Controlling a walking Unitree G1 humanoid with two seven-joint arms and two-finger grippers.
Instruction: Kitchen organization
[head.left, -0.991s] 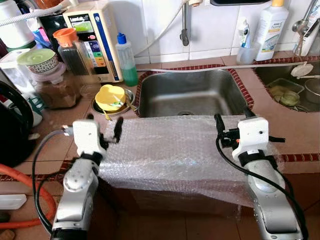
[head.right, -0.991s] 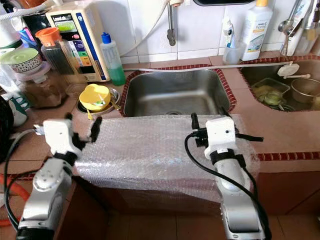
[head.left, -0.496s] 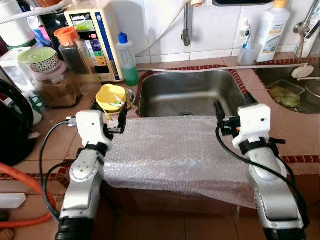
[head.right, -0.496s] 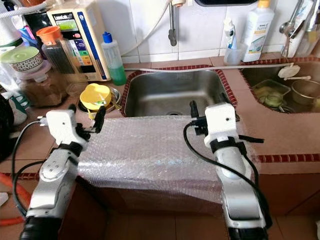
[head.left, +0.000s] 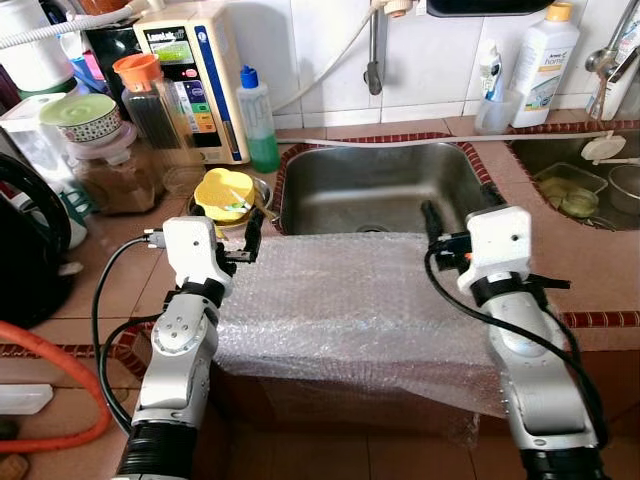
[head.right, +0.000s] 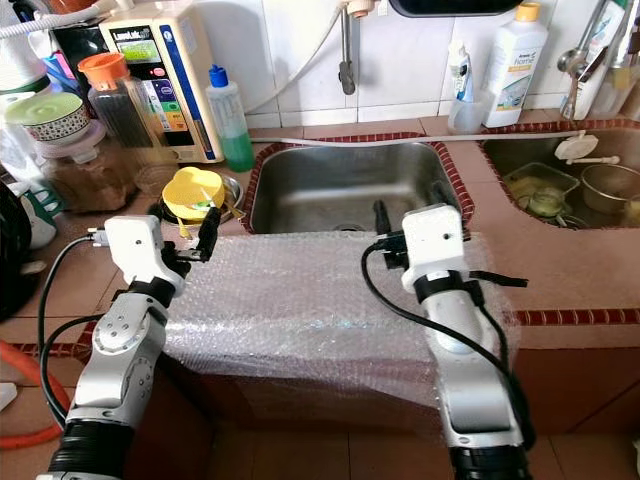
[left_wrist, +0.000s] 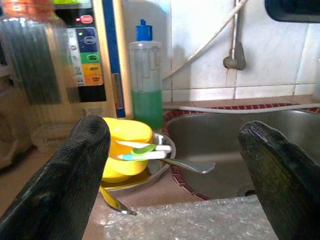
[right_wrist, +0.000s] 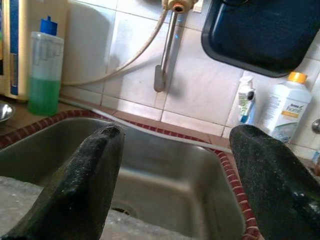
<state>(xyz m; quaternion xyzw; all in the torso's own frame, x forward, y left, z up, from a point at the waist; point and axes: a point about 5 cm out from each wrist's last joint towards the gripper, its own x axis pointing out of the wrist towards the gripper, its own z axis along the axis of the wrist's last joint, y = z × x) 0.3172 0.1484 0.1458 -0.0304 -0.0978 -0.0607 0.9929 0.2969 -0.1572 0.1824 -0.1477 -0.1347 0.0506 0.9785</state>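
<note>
A clear sheet of bubble wrap (head.left: 350, 310) drapes over the near edge of the tiled worktop (head.left: 110, 265), its lower part hanging in front of the cabinet. Left gripper (left_wrist: 175, 170) and right gripper (right_wrist: 172, 180) hover released above it. Beyond lies the steel sink (head.left: 385, 185), drain half hidden.

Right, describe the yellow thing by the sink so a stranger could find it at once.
Start at the steel sink set into the brown tiled counter. Just off its left rim sits a small metal dish holding a yellow container. It is the only bright yellow item there, squat and low beside the tall clear bottle of green liquid.
</note>
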